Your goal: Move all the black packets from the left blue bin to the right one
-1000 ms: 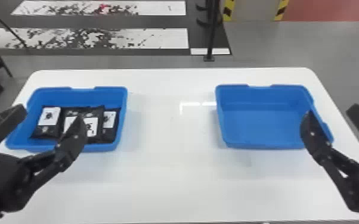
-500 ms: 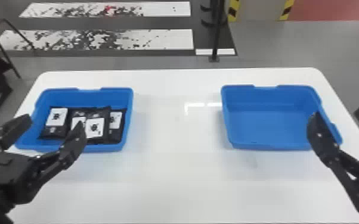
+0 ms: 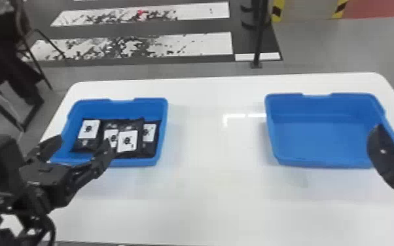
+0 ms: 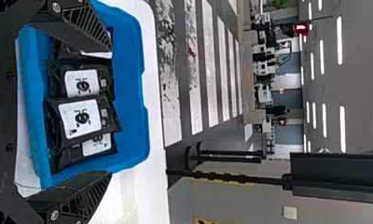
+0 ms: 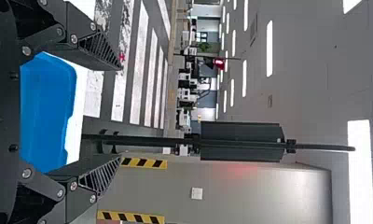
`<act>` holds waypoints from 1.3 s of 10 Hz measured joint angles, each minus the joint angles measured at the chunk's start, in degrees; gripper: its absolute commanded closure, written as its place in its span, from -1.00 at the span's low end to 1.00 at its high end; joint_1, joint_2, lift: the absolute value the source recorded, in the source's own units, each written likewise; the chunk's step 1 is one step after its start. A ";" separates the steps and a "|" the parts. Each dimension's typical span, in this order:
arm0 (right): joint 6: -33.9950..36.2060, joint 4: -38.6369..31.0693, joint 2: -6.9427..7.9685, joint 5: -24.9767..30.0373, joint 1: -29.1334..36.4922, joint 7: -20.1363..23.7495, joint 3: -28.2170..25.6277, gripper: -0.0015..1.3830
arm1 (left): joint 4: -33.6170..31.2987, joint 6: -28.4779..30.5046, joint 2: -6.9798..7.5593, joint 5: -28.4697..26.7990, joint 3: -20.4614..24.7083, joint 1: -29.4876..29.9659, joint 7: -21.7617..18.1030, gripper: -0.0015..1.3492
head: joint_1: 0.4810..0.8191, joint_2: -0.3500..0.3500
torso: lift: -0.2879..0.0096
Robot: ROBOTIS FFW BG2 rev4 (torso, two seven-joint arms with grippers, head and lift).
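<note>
My left gripper stands open over the near left part of the left blue bin, one finger in front of the packets. Several black packets with white labels lie side by side in that bin, some overlapping. In the left wrist view the packets lie beyond the open left gripper. At the right edge of the head view one finger of my right gripper overlaps the right blue bin, which holds nothing. The right wrist view has the right gripper open with the bin beyond it.
Both bins stand on a white table, with a wide stretch of tabletop between them. Behind the table a black pole rises from the floor, and a chair stands at the back left.
The head view has shifted, so bins and table sit a little further right in it. Relative to the bins, the left gripper has moved down and across, the right one is unmoved, and both remain open; the packets lie as before.
</note>
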 measured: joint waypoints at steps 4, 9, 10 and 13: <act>0.00 0.47 0.00 -0.06 -0.23 0.00 0.19 -0.43 | 4.62 12.85 1.89 -4.16 0.35 -9.69 1.72 -0.84 | 0.27 0.52 | -0.01; 0.00 1.03 0.00 -0.14 -0.49 0.09 0.53 -0.43 | 16.48 19.83 7.14 -6.31 -4.61 -22.52 1.81 -0.84 | 0.27 0.54 | -0.01; 0.00 1.13 0.00 -0.20 -0.51 0.09 0.53 -0.43 | 19.23 20.39 8.26 -5.00 -6.86 -24.41 1.71 -0.84 | 0.27 0.45 | -0.01; -0.09 1.40 0.00 -0.34 -0.65 0.09 0.53 -0.43 | 25.17 22.20 9.08 -4.95 -11.92 -28.11 1.48 -0.84 | 0.27 0.31 | -0.01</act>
